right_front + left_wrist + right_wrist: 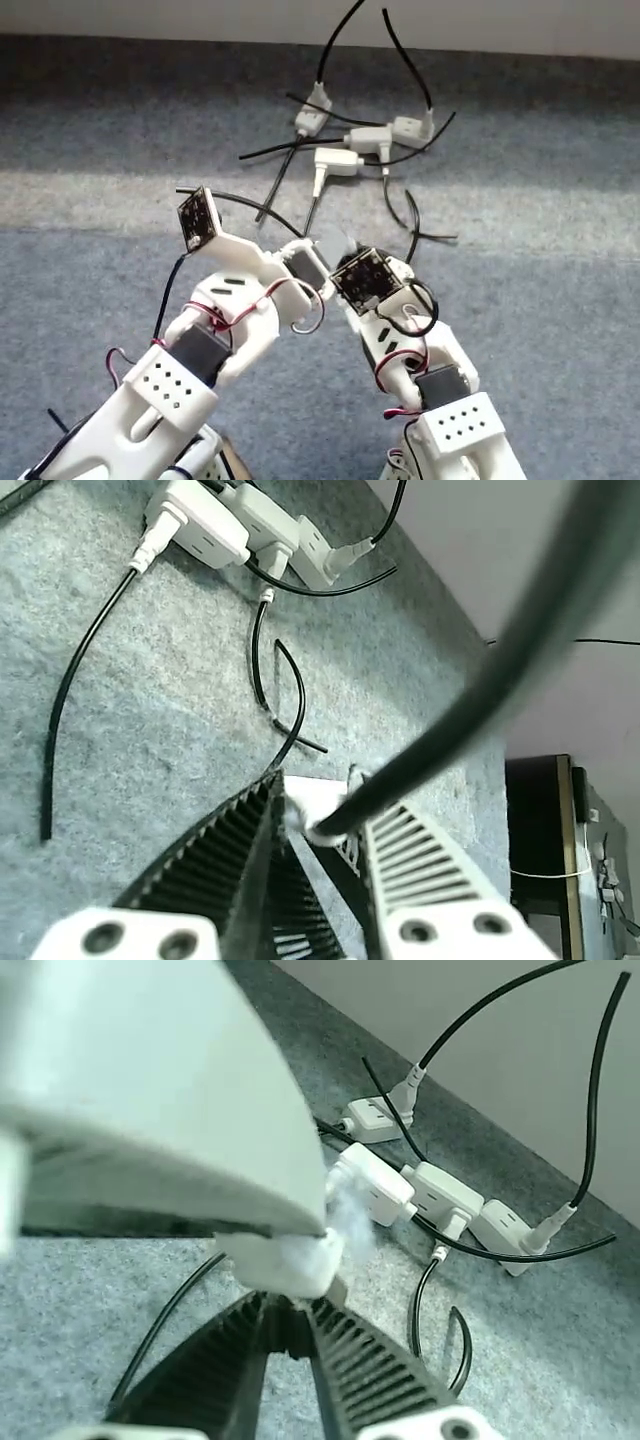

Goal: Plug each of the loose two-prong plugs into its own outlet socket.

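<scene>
The left tool is closed on a white plug, one black ribbed finger and one white ribbed finger pressing its sides. The plug's thick black cable rises out from between them. In the high view this cable arches back over the left arm and ends loose in the air.

The right tool sits just beside the left one, and the two meet near the middle of the grey surface. Its two black fingers are drawn together, their tips against a white block. Whether they actually pinch that block I cannot tell, since the left arm's pale body covers much of the spot.

Four more white plug and socket bodies lie in a loose bunch near the far edge of the surface, about midway along it. One socket body lies nearest the far edge. A pair lies end to end just beside it. An angled plug lies on the near side of the bunch. Their black leads cross over one another. A short curled lead lies on the surface between the bunch and the right tool.
</scene>
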`<state>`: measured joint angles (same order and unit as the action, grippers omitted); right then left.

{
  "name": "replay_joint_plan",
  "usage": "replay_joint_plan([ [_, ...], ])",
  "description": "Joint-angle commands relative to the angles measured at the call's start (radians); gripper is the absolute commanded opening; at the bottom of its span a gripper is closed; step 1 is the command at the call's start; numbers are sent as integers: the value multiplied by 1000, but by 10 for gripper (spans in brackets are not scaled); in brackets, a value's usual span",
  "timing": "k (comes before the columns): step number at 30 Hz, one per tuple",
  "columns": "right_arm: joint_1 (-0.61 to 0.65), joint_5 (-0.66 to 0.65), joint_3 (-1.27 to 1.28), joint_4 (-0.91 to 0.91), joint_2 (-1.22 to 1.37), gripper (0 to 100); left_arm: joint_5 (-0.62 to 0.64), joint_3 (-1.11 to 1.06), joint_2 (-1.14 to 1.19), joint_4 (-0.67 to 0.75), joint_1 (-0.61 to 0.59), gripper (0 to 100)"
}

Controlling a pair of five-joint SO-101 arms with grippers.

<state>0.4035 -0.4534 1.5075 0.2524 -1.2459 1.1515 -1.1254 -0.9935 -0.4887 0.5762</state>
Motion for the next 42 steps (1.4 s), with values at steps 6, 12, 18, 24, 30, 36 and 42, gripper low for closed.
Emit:
replay_joint_plan([
  [6, -24, -8, -42, 1, -1, 7, -112, 45, -5, -83, 85, 7],
  [12, -59, -9, -42, 2, -1, 7, -114, 48, -10, -81, 42, 7],
  [18, -170, -11, -22, 39, 1, 7, -112, 84, -2, 26, -54, 7],
  [24, -209, -11, 25, 51, 1, 7, -110, 88, -1, 115, -79, 7],
  [30, -291, -5, 38, 107, 2, 7, -138, 193, 102, 110, -120, 7],
  [36, -536, 94, 33, 176, 1, 7, -368, 527, 397, -241, -38, 7],
  [42, -697, 138, 33, 302, 1, 7, -377, 802, 584, -623, 51, 7],
])
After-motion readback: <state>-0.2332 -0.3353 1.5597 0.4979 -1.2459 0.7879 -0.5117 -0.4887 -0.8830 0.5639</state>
